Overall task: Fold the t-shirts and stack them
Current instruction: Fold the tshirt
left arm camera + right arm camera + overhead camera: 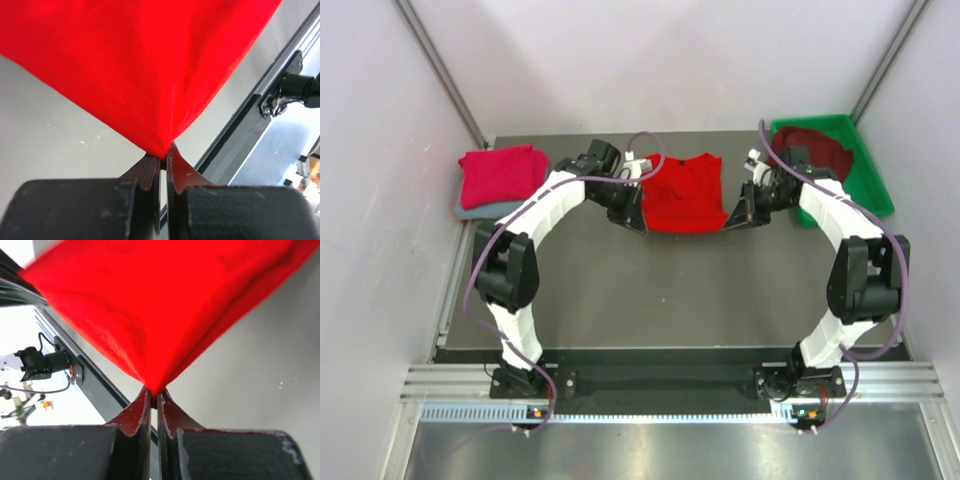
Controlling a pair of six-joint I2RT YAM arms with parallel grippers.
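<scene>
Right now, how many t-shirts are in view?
4: the bright red shirt at centre; the crimson-pink shirt folded far left, atop the grey-blue shirt; the dark maroon shirt in the green tray, far right. Others may hide underneath.

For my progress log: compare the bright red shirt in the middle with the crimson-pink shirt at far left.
The bright red shirt is spread open; the crimson-pink shirt is folded. The left end effector and right end effector pinch the bright red shirt's near corners; the crimson-pink shirt lies ungripped on a grey-blue shirt. Both are plain reddish cloth.
</scene>
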